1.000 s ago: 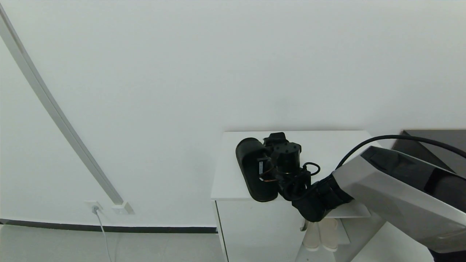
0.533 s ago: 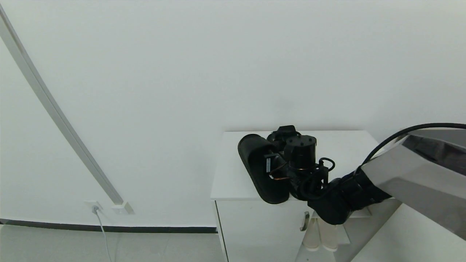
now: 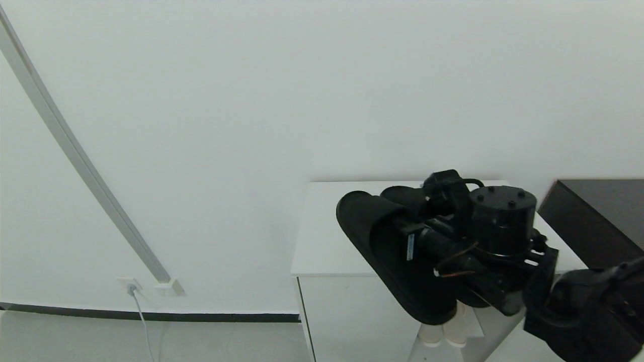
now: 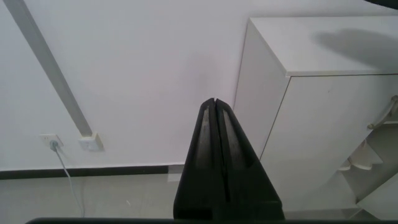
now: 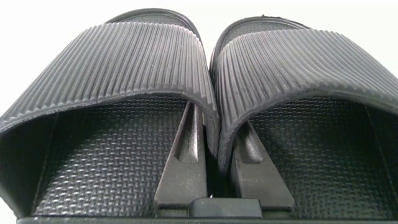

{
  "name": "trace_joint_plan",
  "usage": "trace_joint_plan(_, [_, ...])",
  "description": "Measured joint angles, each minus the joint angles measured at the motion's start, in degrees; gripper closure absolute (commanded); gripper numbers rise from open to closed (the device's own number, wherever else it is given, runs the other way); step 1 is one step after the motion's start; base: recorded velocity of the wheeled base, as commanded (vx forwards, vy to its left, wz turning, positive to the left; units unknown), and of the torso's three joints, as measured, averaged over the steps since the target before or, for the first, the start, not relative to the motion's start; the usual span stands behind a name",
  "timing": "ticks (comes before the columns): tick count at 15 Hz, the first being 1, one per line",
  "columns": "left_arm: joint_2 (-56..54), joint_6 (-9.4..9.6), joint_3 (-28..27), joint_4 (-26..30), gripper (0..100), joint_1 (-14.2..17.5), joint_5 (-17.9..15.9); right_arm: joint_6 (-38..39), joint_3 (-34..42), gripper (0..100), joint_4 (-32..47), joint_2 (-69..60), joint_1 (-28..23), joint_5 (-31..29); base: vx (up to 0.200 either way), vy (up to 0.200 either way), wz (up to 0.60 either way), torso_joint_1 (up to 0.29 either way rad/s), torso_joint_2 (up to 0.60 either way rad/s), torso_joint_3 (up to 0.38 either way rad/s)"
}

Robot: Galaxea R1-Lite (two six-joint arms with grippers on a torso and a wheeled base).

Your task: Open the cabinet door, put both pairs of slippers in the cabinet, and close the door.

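A pair of black slippers hangs in the air in front of the white cabinet, pinched together by my right gripper. In the right wrist view its fingers reach in under the two ribbed straps of the black slippers, one finger in each, squeezing the inner walls together around the right gripper. A pale pair of slippers stands inside the cabinet on a low shelf. My left gripper is shut with nothing in it, low and to the left of the cabinet.
The cabinet stands against a white wall. A dark surface lies to its right. A grey strip runs slantwise down the wall to a socket with a cable. Bare floor lies left of the cabinet.
My right arm has swung right and nearer to the head camera, carrying the black slippers with it. The cabinet and the pale slippers have stayed put.
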Motion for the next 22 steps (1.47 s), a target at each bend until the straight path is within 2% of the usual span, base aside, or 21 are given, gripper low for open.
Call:
trace_joint_plan(2, [0.0, 0.02, 0.0, 0.0, 100, 0.0, 0.0, 0.0, 6.1, 100, 0.1, -4.9, 1.6, 1.3, 0.0, 0.0, 0.0, 0.0, 0.0, 0.0])
trace_joint_plan(4, [0.0, 0.0, 0.0, 0.0, 100, 0.0, 0.0, -0.1, 8.5, 100, 0.2, -7.9, 2.9, 1.8, 0.0, 0.0, 0.0, 0.0, 0.0, 0.0])
trace_joint_plan(7, [0.0, -0.05, 0.0, 0.0, 100, 0.0, 0.0, -0.1, 8.9, 100, 0.7, -8.7, 3.3, 1.7, 0.0, 0.0, 0.0, 0.0, 0.0, 0.0])
trace_joint_plan(17, [0.0, -0.02, 0.0, 0.0, 100, 0.0, -0.2, -0.2, 9.3, 100, 0.7, -8.6, 3.8, 1.7, -0.2, 0.0, 0.0, 0.002, 0.0, 0.003])
trace_joint_plan(22, [0.0, -0.11, 0.0, 0.0, 100, 0.0, -0.1, -0.4, 9.5, 100, 0.6, -8.6, 4.4, 1.5, 0.0, 0.0, 0.0, 0.0, 0.0, 0.0])
